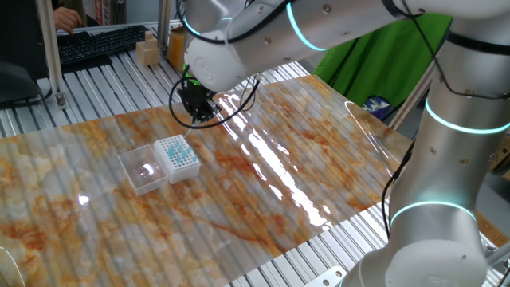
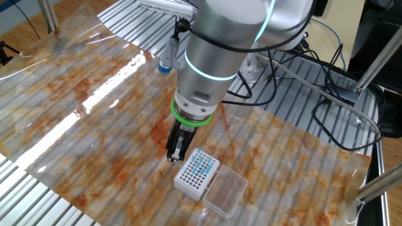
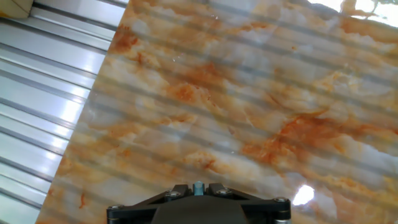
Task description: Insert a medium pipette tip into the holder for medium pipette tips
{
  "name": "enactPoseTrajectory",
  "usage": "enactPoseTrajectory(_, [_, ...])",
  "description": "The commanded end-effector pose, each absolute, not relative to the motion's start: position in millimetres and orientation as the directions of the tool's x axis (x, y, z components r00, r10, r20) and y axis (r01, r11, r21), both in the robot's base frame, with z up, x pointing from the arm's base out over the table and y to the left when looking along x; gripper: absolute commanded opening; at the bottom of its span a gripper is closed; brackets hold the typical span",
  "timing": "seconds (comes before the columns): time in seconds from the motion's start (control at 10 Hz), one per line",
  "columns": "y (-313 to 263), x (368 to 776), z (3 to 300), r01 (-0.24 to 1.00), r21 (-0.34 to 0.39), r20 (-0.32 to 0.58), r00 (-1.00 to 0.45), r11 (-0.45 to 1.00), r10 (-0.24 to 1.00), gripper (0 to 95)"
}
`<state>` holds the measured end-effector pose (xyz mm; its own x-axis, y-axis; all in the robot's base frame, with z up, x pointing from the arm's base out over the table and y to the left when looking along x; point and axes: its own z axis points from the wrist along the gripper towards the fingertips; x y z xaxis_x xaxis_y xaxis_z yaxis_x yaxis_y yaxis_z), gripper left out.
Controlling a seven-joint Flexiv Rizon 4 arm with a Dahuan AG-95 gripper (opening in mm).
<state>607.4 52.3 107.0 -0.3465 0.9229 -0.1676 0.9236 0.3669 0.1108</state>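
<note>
Pincer (image 2: pixel 174 149) nearly closed, fingers together, pointing down at marbled surface (image 2: pixel 94 119) just left of holder (image 2: pixel 196 174) at lower centre. Clear lid (image 2: pixel 225 192) open, lying flat beside it. Tip held between the fingers.

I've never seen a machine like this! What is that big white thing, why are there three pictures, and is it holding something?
It's a robot arm with a two-finger gripper as its hand. Two pictures come from cameras fixed beside the table; the third comes from a camera on the hand, looking down at the orange marbled mat. On the mat sits a small white box of holes, the holder, with its clear lid lying open. The gripper is shut, beside the box. It pinches a tiny tip.
</note>
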Motion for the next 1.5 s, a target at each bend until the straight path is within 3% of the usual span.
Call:
enactPoseTrajectory(0.1, [51.7, 606.8, 108.2, 0.922, 0.114, -0.177, -0.347, 0.369, 0.921, 0.0])
enactPoseTrajectory(1.5, [52.3, 607.4, 107.6, 0.916, 0.124, -0.216, -0.349, 0.381, 0.912, 0.0])
